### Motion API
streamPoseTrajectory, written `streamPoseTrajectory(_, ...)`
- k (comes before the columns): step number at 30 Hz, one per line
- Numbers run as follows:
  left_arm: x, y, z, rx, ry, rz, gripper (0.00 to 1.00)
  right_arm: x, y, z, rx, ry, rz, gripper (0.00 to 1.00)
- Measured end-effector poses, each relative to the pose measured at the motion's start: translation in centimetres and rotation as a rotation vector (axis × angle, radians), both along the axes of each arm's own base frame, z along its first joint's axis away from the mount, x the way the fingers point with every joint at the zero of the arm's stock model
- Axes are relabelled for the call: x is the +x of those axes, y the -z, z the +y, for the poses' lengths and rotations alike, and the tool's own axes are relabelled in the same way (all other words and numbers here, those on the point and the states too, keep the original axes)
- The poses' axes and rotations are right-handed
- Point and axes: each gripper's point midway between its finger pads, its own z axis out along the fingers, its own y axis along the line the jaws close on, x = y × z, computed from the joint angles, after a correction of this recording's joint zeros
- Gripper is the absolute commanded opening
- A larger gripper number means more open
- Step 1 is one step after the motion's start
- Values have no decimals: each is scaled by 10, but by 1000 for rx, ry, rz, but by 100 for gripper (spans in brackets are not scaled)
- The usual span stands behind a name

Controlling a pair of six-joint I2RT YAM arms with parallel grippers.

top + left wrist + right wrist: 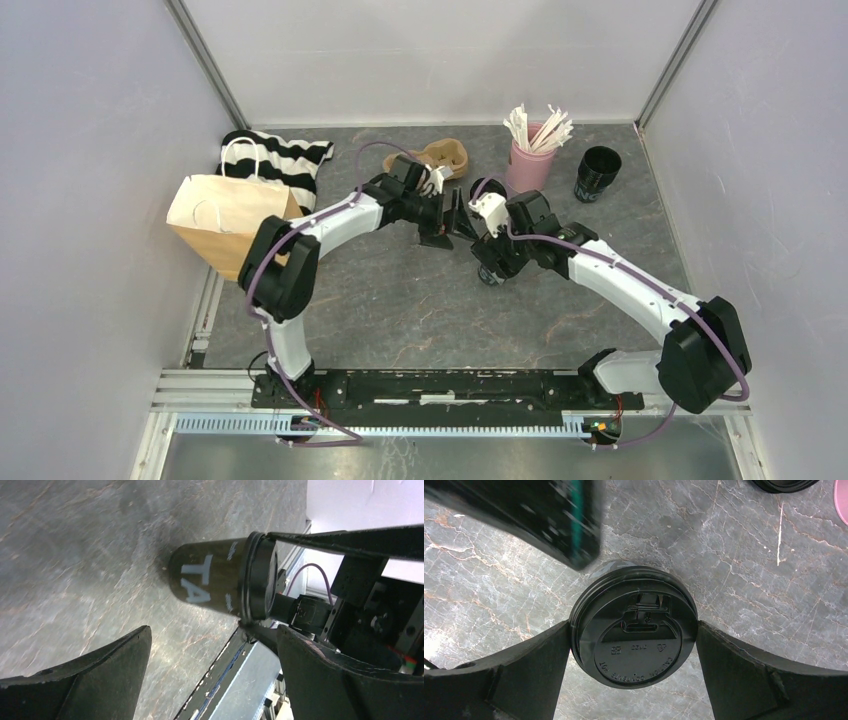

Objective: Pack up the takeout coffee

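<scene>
One takeout coffee cup (205, 577), black with pale lettering and a black lid (634, 630), stands on the dark marbled table. My right gripper (634, 626) hangs over it, open, one finger on each side of the lid's rim; in the top view this gripper (488, 266) hides most of the cup. My left gripper (214, 630) is open and holds nothing; the cup lies beyond its fingertips. In the top view the left gripper (441, 226) is just left of the right one. A second black cup (597, 172), without a lid, stands at the back right.
A pink cup of white sticks (530, 160) stands behind the grippers, with a brown pulp carrier tray (440, 157) to its left. A brown paper bag (230, 220) and a striped cloth (275, 160) lie at the left. A black round object (784, 484) shows at the right wrist view's top edge.
</scene>
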Motion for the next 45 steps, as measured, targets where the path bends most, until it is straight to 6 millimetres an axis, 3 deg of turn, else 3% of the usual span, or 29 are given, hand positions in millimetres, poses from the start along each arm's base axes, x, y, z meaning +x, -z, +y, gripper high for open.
streamPoseTrajectory(6,-2,5,-38,-38,89,-6,99,-3,1,6,-4,-23,-2,98)
streamPoseTrajectory(10,-11,16,-52,-16,128,5,93,-3,1,5,-17,-19,-7,98)
streamPoseTrajectory(16,-19,41,-47,73,156,-14,89,-1,0,2,-40,6,-18,98)
streamPoseTrajectory(24,-17,49,-42,104,162,-47,92,2,-9,1,-38,49,-22,98)
streamPoseTrajectory(29,-17,47,-40,112,159,-45,99,3,-16,1,-19,79,-21,98)
streamPoseTrajectory(34,-11,40,-39,128,142,-53,100,2,-15,-1,-18,116,-9,98)
streamPoseTrajectory(45,2,-4,-28,91,96,-121,100,1,-15,0,5,150,7,98)
